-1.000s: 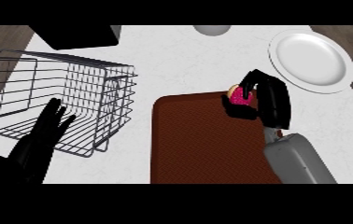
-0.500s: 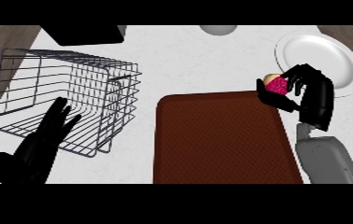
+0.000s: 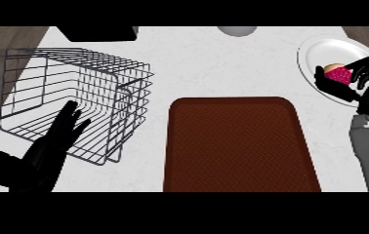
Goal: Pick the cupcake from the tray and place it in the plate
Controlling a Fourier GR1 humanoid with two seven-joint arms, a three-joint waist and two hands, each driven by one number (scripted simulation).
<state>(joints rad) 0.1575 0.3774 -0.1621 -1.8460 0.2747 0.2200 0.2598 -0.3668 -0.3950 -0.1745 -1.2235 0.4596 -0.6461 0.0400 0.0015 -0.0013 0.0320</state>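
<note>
Cupcake [image 3: 337, 74] sits in my right hand [image 3: 344, 82], fingers curled round it, over the plate [image 3: 317, 52] at right edge; left hand [image 3: 49, 150] rests open beside the basket [image 3: 72, 101]; tray [image 3: 238, 145] bare.

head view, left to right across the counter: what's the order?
left hand → wire basket → brown tray → white plate, with the right hand over it, curled round the pink cupcake.
</note>
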